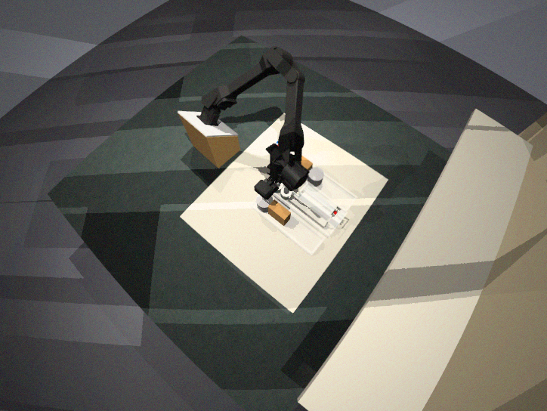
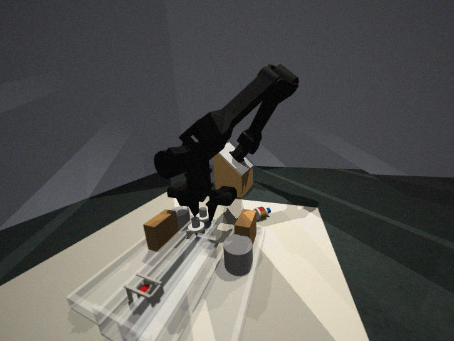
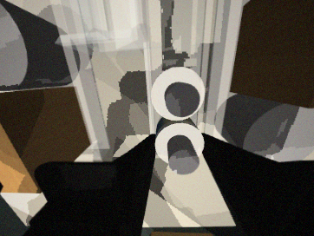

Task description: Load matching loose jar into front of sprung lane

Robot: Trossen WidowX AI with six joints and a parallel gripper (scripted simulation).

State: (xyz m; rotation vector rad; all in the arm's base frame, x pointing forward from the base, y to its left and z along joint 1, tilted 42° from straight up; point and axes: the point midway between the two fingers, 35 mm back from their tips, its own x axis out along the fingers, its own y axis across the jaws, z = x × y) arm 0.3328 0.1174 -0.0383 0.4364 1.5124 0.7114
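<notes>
The black arm rises from its tan pedestal at the 12 o'clock end of the pale desk, folds at a high elbow and drops its wrist straight down over the near end of the clear lane. Its claw points downward, about half open and clamped on the loose jar, a white-collared, grey-capped one. The matching jar stands just at 12 o'clock of it in the wrist view, apparently touching, in line along the lane.
</notes>
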